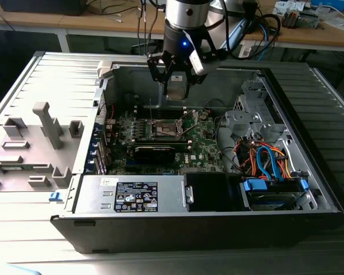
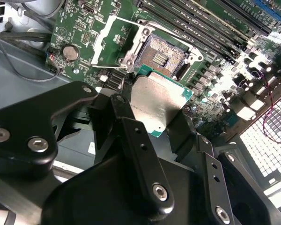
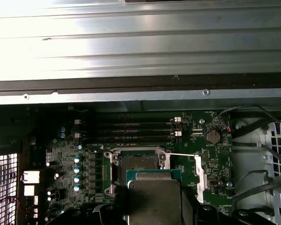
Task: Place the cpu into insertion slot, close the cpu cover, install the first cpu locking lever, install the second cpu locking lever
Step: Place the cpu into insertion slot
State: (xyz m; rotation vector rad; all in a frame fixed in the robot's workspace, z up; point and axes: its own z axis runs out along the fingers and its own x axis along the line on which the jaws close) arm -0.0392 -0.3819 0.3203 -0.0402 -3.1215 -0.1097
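Looking at the cpu (image 2: pixel 159 101) clamped in the gripper (image 2: pixel 154 123), pinched on two opposite edges. Silvery lid up toward the second wrist view, with a bit of green edge peeking out. Hanging in the air inside the open pc case (image 1: pixel 309 189), clear above the green motherboard (image 1: pixel 203 146), so not seated yet.

Main thing for the drop: spotted the insertion slot (image 2: pixel 161 56) open and bare, dark centre showing, just past the held chip in both wrist views. Straight down from the gripper in the exterior view, more or less. Held roughly square to the socket rim going by the first wrist view, chip edges running parallel to the slot edges, so no obvious twist to take out.

Found the cpu cover (image 3: pixel 200 176) flipped open off to one side of the socket, leaving the way down free. Possibly a locking lever (image 3: pixel 182 154) swung up next to it, going by that thin wire, but too fine to call for sure.

Only the first step under way here. Cover not closed, levers not latched.
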